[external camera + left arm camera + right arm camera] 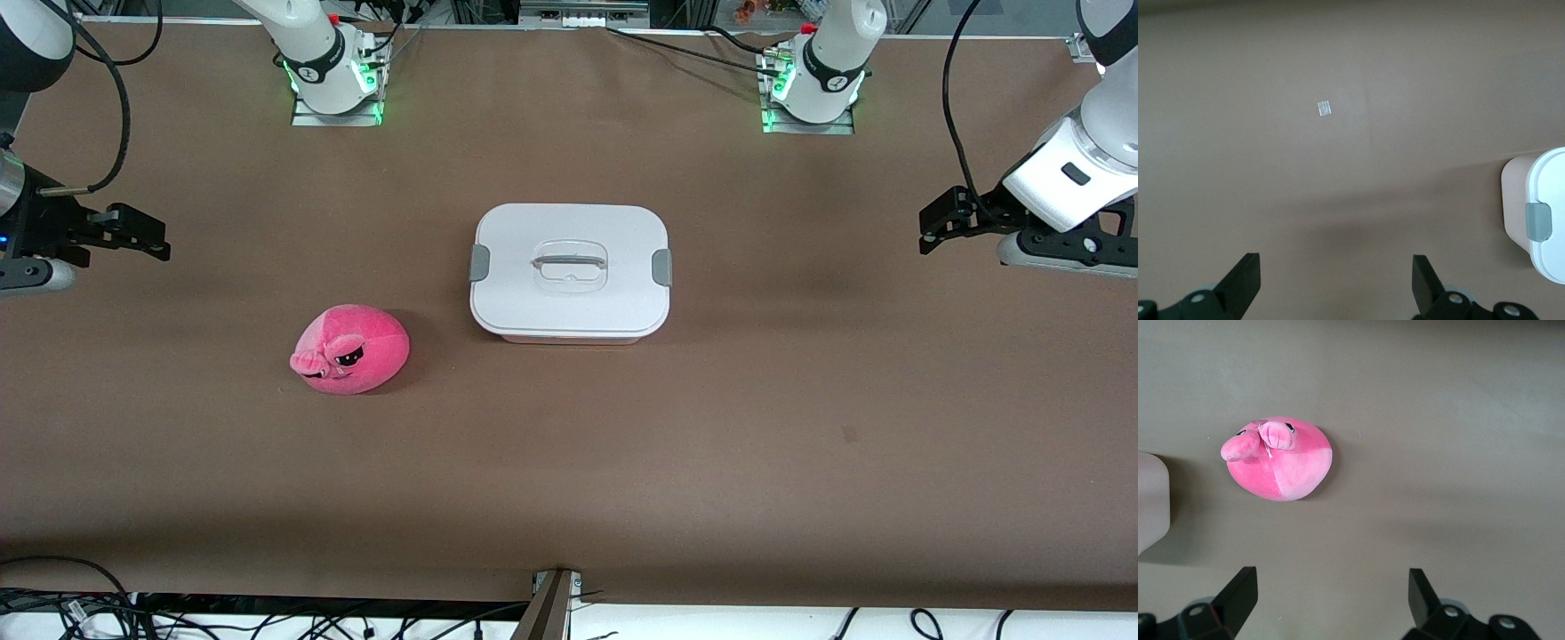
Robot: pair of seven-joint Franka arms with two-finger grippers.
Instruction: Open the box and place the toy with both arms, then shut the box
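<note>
The box stands shut in the middle of the table, with a white lid, grey side clips and a clear recessed handle; one end shows in the left wrist view and a corner in the right wrist view. The hot-pink toy lies on the table, nearer to the front camera than the box and toward the right arm's end; it also shows in the right wrist view. My left gripper is open and empty above the table at the left arm's end. My right gripper is open and empty above the right arm's end.
The brown table carries a small pale tape square and a faint dark mark. The arm bases stand along the edge farthest from the front camera. Cables lie off the near edge.
</note>
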